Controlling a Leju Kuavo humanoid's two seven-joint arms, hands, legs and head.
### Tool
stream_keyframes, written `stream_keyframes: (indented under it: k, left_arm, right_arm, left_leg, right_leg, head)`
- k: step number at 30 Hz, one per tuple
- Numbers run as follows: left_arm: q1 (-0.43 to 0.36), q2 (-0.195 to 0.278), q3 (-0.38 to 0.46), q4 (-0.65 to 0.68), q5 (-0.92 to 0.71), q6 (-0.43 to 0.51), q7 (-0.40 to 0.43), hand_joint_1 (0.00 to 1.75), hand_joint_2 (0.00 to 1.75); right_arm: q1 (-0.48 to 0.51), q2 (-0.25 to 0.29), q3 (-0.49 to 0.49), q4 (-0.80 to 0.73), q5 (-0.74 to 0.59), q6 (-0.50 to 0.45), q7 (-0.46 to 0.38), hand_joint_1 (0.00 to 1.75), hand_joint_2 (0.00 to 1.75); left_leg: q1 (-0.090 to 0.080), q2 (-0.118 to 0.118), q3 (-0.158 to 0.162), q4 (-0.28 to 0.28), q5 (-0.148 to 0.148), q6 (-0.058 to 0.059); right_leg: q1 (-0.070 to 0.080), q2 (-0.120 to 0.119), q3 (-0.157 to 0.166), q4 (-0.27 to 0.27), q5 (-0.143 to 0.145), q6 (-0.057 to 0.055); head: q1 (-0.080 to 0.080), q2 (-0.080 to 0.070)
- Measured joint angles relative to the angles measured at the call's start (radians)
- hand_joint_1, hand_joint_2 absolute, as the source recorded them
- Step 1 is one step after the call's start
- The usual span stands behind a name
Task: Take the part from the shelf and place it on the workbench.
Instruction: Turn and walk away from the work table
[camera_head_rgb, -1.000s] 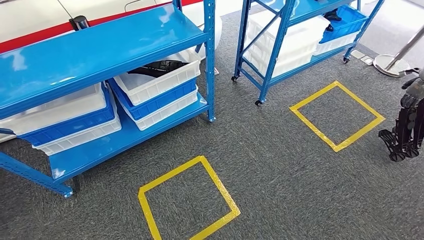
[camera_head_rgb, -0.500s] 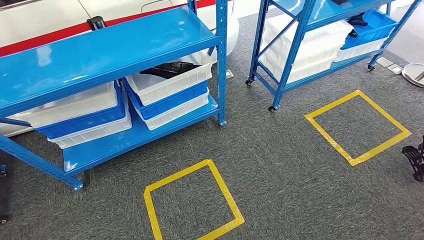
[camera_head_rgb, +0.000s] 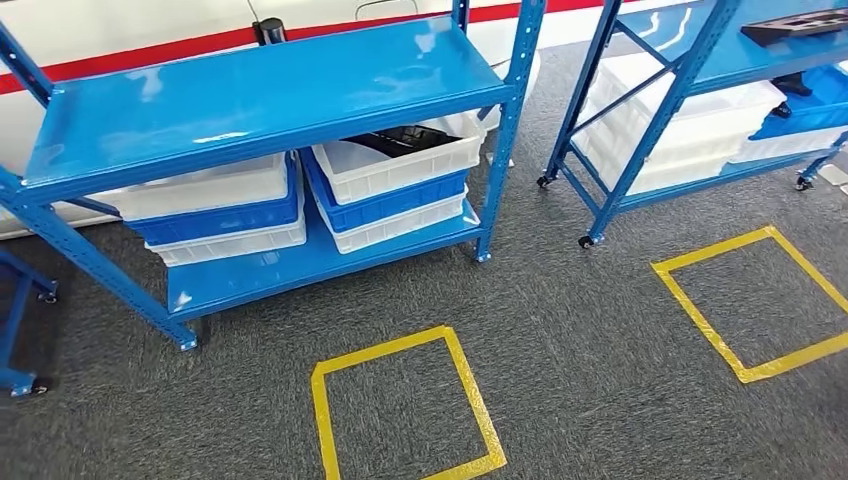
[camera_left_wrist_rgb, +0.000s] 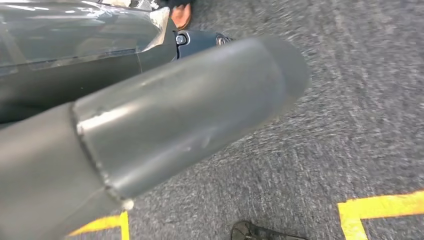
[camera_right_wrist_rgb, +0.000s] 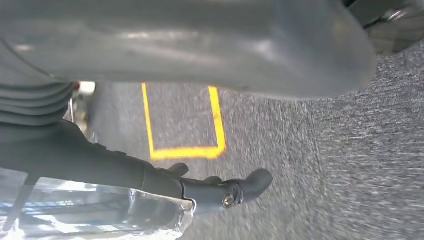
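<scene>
You've got a dark part (camera_head_rgb: 405, 140) lying in the top white bin (camera_head_rgb: 395, 165), centre-upper frame, on the lower level of the near blue shelf (camera_head_rgb: 270, 95). That bin sits on a blue and a white bin. Another dark part (camera_head_rgb: 800, 25) lies on the 2nd shelf (camera_head_rgb: 700, 70), upper right. Yellow tape squares (camera_head_rgb: 400, 410) mark the grey carpet, bottom centre & right. Left robot hand (camera_left_wrist_rgb: 165, 125): close-up, thick grey thumb fills the pic, can't tell its state. Right robot hand (camera_right_wrist_rgb: 200, 55): dark fingers (camera_right_wrist_rgb: 240, 187) extended, nothing seen in them, grip state can't tell.
</scene>
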Motion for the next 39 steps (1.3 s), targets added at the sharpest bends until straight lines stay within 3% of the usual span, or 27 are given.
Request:
stream_keyframes:
  k: [1,2,3,5,7,8,10,12,15,16,17,19,21,23,25,27,28,30,32,33,34,36,38,39]
  left_arm:
    - [0.0,0.0,0.001,0.0,0.002,0.001,0.004,0.0,0.0]
    - [0.001,-0.001,0.002,0.0,0.005,0.001,0.007,0.0,0.0]
    - [0.001,-0.002,0.005,0.0,0.008,0.002,0.01,0.0,0.0]
    - [0.002,-0.003,0.012,0.0,0.012,0.008,0.016,0.0,0.0]
    - [0.002,-0.003,0.018,0.0,0.014,0.014,0.019,0.0,0.0]
    - [0.002,-0.002,0.019,0.0,0.014,0.016,0.02,0.0,0.0]
    - [0.002,-0.002,0.022,0.0,0.014,0.018,0.021,0.0,0.0]
    - [0.003,-0.002,0.025,0.0,0.016,0.019,0.025,0.0,0.0]
    - [0.001,-0.004,0.026,0.0,0.018,0.018,0.033,0.0,0.0]
    - [0.001,-0.004,0.026,0.0,0.018,0.018,0.034,0.0,0.0]
    - [0.002,-0.004,0.027,0.0,0.018,0.018,0.035,0.0,0.0]
    - [0.002,-0.004,0.028,0.0,0.017,0.018,0.036,0.0,0.0]
    - [0.001,-0.004,0.029,0.0,0.014,0.017,0.036,0.0,0.0]
    - [-0.002,-0.004,0.029,0.0,0.01,0.015,0.038,0.0,0.0]
    - [-0.002,-0.003,0.029,0.0,0.006,0.014,0.043,0.0,0.0]
    - [-0.001,-0.004,0.029,0.0,0.002,0.014,0.048,0.0,0.0]
    - [-0.002,-0.004,0.029,0.0,0.001,0.015,0.051,0.0,0.0]
    - [-0.003,-0.003,0.029,0.0,0.001,0.016,0.055,0.0,0.0]
    - [-0.003,-0.003,0.029,0.0,0.001,0.016,0.058,0.0,0.0]
    - [-0.002,-0.003,0.029,0.0,0.001,0.017,0.06,0.0,0.0]
    - [-0.002,-0.003,0.029,0.0,0.002,0.017,0.061,0.0,0.0]
    - [-0.001,-0.004,0.029,0.0,0.003,0.018,0.061,0.0,0.0]
    - [-0.001,-0.003,0.029,0.0,0.004,0.019,0.061,0.0,0.0]
    - [0.0,-0.003,0.029,0.0,0.004,0.019,0.061,0.0,0.0]
  right_arm:
    - [0.001,-0.001,0.0,0.0,0.002,0.0,0.001,0.0,0.0]
    - [0.003,-0.002,0.0,0.0,0.003,0.0,0.002,0.0,0.0]
    - [0.003,-0.004,0.0,0.0,0.005,0.0,0.004,0.0,0.0]
    - [0.003,-0.007,0.0,0.0,0.009,0.001,0.006,0.0,0.0]
    - [0.001,-0.007,0.001,0.001,0.01,0.002,0.009,0.0,0.0]
    - [0.0,-0.007,0.002,0.001,0.011,0.002,0.01,0.0,0.0]
    - [-0.003,-0.006,0.003,0.001,0.012,0.002,0.011,0.0,0.0]
    - [-0.003,-0.005,0.004,0.001,0.013,0.002,0.012,0.0,0.0]
    - [0.0,-0.004,0.004,0.001,0.014,0.002,0.013,0.0,0.0]
    - [0.001,-0.005,0.004,0.001,0.014,0.002,0.013,0.0,0.0]
    - [0.001,-0.005,0.004,0.001,0.014,0.002,0.013,0.0,0.0]
    - [0.001,-0.005,0.004,0.001,0.014,0.002,0.013,0.0,0.0]
    - [-0.001,-0.004,0.004,0.001,0.014,0.002,0.013,0.0,0.0]
    - [-0.001,-0.004,0.004,0.001,0.014,0.002,0.013,0.0,0.0]
    - [-0.002,-0.003,0.004,0.001,0.013,0.001,0.013,0.0,0.0]
    - [-0.004,-0.002,0.004,0.0,0.013,0.0,0.013,0.0,0.0]
    - [-0.004,-0.001,0.004,0.0,0.013,0.0,0.013,0.0,0.0]
    - [-0.002,-0.001,0.004,0.0,0.013,0.0,0.013,0.0,0.0]
    - [0.002,-0.002,0.004,0.0,0.013,0.0,0.013,0.0,0.0]
    - [0.003,-0.003,0.004,0.0,0.014,-0.003,0.013,0.0,0.0]
    - [0.004,-0.003,0.004,0.0,0.015,-0.008,0.013,0.0,0.0]
    - [0.002,-0.005,0.004,0.0,0.016,-0.022,0.009,0.0,0.0]
    - [-0.003,-0.005,0.004,0.0,0.015,-0.03,0.005,0.0,0.0]
    - [-0.006,-0.004,0.004,0.0,0.014,-0.031,0.003,0.0,0.0]
  left_leg:
    - [0.0,-0.012,0.0,0.0,-0.001,0.0]
    - [-0.001,-0.025,0.001,0.001,-0.001,0.0]
    - [0.0,-0.039,0.002,0.002,-0.002,-0.002]
    - [0.0,-0.063,0.002,0.01,-0.008,-0.01]
    - [-0.003,-0.081,-0.002,0.022,-0.018,-0.022]
    - [-0.005,-0.086,-0.005,0.025,-0.022,-0.027]
    - [-0.002,-0.093,-0.007,0.027,-0.023,-0.033]
    - [0.002,-0.066,-0.02,0.057,-0.042,-0.041]
    - [0.007,-0.001,-0.11,0.232,-0.128,-0.056]
    - [0.009,0.007,-0.14,0.287,-0.146,-0.059]
    - [0.01,0.01,-0.156,0.31,-0.145,-0.06]
    - [0.01,0.02,-0.124,0.24,-0.092,-0.056]
    - [0.005,0.062,-0.055,0.106,-0.035,-0.048]
    - [-0.002,0.085,-0.023,0.044,-0.022,-0.04]
    - [-0.007,0.065,-0.023,0.038,-0.024,-0.029]
    - [-0.004,0.043,-0.014,0.024,-0.015,-0.016]
    - [-0.001,0.032,-0.009,0.018,-0.01,-0.01]
    - [-0.001,0.008,-0.008,0.015,-0.008,-0.003]
    - [-0.003,-0.02,-0.007,0.016,-0.008,0.0]
    - [-0.004,-0.035,-0.006,0.017,-0.009,-0.001]
    - [-0.003,-0.048,-0.004,0.017,-0.01,-0.002]
    - [-0.005,-0.068,-0.002,0.022,-0.014,-0.008]
    - [-0.009,-0.077,-0.003,0.025,-0.021,-0.017]
    - [-0.01,-0.079,-0.003,0.026,-0.023,-0.021]
  right_leg:
    - [0.0,0.003,-0.027,0.044,-0.01,0.002]
    - [0.0,0.005,-0.038,0.054,-0.003,0.009]
    - [-0.001,0.007,-0.029,0.024,0.019,0.019]
    - [-0.007,0.029,0.025,-0.109,0.083,0.036]
    - [-0.011,0.052,0.066,-0.196,0.117,0.032]
    - [-0.011,0.055,0.07,-0.204,0.119,0.024]
    - [-0.009,0.041,0.073,-0.205,0.121,0.009]
    - [-0.011,0.026,0.075,-0.207,0.121,-0.003]
    - [-0.009,-0.005,0.077,-0.208,0.117,-0.016]
    - [-0.007,-0.016,0.077,-0.208,0.115,-0.018]
    - [-0.006,-0.028,0.078,-0.208,0.114,-0.019]
    - [-0.006,-0.05,0.083,-0.208,0.11,-0.019]
    - [-0.002,-0.067,0.091,-0.207,0.105,-0.014]
    - [0.003,-0.082,0.097,-0.209,0.099,-0.004]
    - [0.005,-0.098,0.106,-0.215,0.095,0.008]
    - [0.004,-0.076,0.104,-0.198,0.082,0.015]
    - [0.004,-0.052,0.089,-0.162,0.064,0.015]
    - [0.003,-0.008,0.028,-0.04,0.011,0.006]
    - [0.003,0.002,-0.025,0.051,-0.013,0.008]
    - [0.003,0.005,-0.027,0.043,0.002,0.015]
    - [0.003,0.008,-0.011,-0.002,0.03,0.024]
    - [0.003,0.021,0.043,-0.14,0.093,0.034]
    - [0.005,0.029,0.071,-0.21,0.119,0.025]
    - [0.007,0.029,0.072,-0.214,0.12,0.016]
  head:
    - [0.0,0.0]
    - [0.0,0.0]
    - [0.0,0.0]
    - [0.001,0.0]
    - [0.002,0.0]
    - [0.002,0.0]
    - [0.0,0.0]
    - [-0.004,0.0]
    - [-0.012,0.0]
    - [-0.012,0.0]
    - [-0.012,0.0]
    - [-0.012,0.0]
    - [-0.012,0.0]
    - [-0.011,0.0]
    - [-0.01,0.0]
    - [-0.009,0.0]
    - [-0.007,0.0]
    - [-0.004,0.0]
    - [-0.002,0.0]
    - [-0.002,0.0]
    - [-0.001,0.0]
    - [0.0,0.0]
    - [0.001,0.0]
    - [0.002,0.0]
